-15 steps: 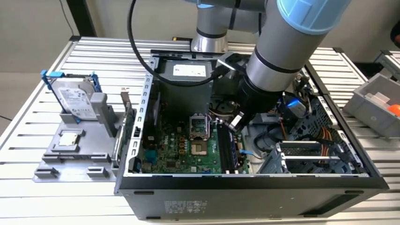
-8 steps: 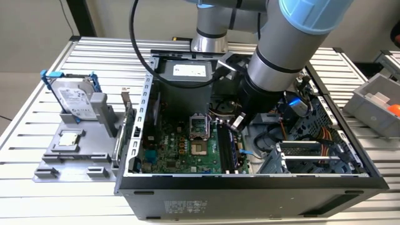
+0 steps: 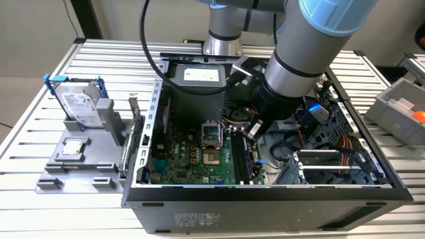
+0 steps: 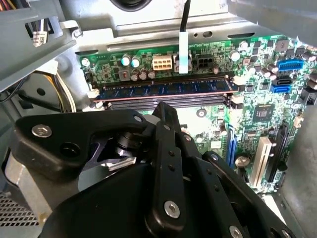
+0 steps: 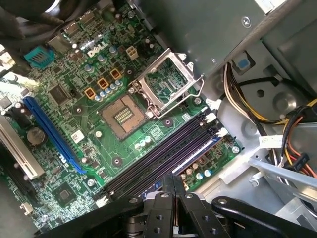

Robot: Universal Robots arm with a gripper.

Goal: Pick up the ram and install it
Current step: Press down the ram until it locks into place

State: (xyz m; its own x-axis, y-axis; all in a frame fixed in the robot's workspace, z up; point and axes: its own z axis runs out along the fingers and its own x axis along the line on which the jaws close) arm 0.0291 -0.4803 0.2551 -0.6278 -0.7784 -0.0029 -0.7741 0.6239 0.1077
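Gripper [image 5: 173, 182] is low inside the open case [image 3: 265, 196], over the memory corner of the board [image 5: 89, 69]. In the first wrist view the jaws are drawn together and hold nothing.

The ram [image 4: 163, 89] stands on edge in the slot farthest from the socket [image 5: 163, 84], next to a row of small capacitors. Its long axis runs along the slots [image 4: 163, 102], which lie empty beside it. In the second wrist view the ram lies just beyond the gripper tip [image 4: 166, 113], close to it but not touching as far as we can see. The tip sits near the middle of the stick's length rather than at either end.

Judgement: the ram looks entered in its slot and level from end to end. We cannot tell whether the white end latches [image 4: 92, 94] are fully home.

The board lies flat on the case floor, so the approach is from above. Room is tight:
- a bundle of cables [image 5: 237, 99] runs past one end of the slots;
- the case wall [image 4: 148, 25] lies beyond the ram;
- in the exterior view the arm [image 3: 299, 59] takes up much of the opening.
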